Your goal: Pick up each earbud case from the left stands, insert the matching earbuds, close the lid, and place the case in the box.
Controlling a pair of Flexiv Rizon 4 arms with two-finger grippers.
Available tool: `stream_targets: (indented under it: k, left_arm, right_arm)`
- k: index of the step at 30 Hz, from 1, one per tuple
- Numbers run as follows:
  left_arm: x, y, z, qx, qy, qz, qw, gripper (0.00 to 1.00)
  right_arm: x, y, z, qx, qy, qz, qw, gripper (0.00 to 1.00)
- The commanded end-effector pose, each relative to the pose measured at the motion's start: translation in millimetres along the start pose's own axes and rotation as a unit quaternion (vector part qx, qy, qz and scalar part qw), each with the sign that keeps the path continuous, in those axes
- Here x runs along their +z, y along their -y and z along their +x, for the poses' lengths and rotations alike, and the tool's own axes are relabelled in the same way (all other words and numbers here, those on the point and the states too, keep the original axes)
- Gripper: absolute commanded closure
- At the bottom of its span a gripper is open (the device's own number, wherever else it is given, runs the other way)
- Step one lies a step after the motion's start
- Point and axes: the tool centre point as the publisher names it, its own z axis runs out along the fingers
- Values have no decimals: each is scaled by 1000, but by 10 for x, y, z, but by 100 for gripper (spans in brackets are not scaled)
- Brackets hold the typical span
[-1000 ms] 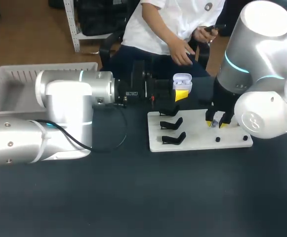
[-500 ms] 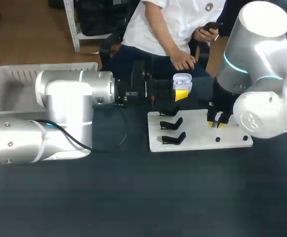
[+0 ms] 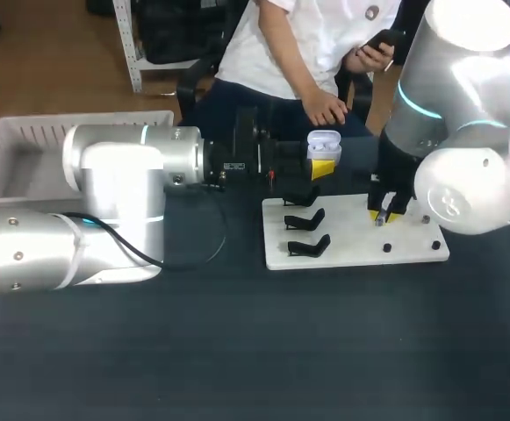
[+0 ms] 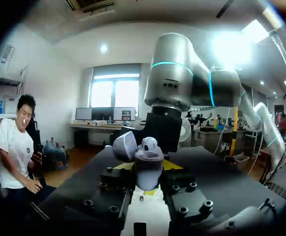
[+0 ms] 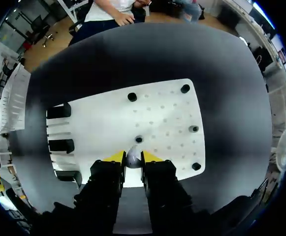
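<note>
White board [image 3: 353, 244] is the landmark: just behind its far edge the left gripper [image 3: 323, 167] clamps the open case [image 3: 324, 143]. Above the board, the right gripper [image 5: 132, 158] pinches a small grey piece, probably an earbud [image 5: 133, 155].

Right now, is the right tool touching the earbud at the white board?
Touching. The right wrist view shows the earbud filling the gap between the yellow tips of the right tool, both tips pressed against it from either side, over the white board.
</note>
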Motion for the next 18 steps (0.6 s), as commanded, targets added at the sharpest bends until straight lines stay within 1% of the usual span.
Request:
stream_targets:
  k: [1, 6, 10, 15, 18]
  left_arm:
    - [7, -15, -2, -1, -1, 2, 1000, 100]
    - [7, -15, -2, -1, -1, 2, 1000, 100]
    - [7, -15, -2, -1, -1, 2, 1000, 100]
    - [7, -15, -2, -1, -1, 2, 1000, 100]
    - [7, -15, -2, -1, -1, 2, 1000, 100]
  right_arm:
    - [-517, 27, 143, -28, 2, -11, 1000, 100]
    - [-1018, -59, 274, -86, 5, -8, 996, 100]
    - [-1350, -173, 367, -125, 14, -6, 992, 100]
    - [-1619, -336, 510, -170, 18, -5, 985, 100]
    - [-1714, -411, 583, -201, 22, -4, 979, 100]
